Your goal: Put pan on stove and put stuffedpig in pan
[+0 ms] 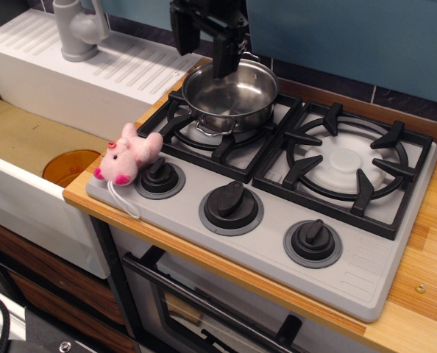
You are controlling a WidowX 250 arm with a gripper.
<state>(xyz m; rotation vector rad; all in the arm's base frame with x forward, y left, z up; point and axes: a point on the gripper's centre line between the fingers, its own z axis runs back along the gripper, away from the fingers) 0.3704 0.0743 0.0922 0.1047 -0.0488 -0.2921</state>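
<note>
The pan (230,98), a shiny steel pot with two loop handles, stands upright on the left burner grate of the grey stove (366,259). My black gripper (204,45) hangs just above the pan's far rim. Its jaws are apart and hold nothing; one finger (225,55) points down over the rim, the other finger (180,33) is left of the pan. The pink stuffedpig (127,159) lies on the stove's front left corner, against the left knob (160,176), with its white string trailing toward the front edge.
The right burner grate (345,163) is bare. Two more knobs (231,206) (313,241) line the stove front. A white sink with an orange bowl in it, a grey faucet (79,28) and a ribbed drainboard lie left. Wooden counter (424,287) runs on the right.
</note>
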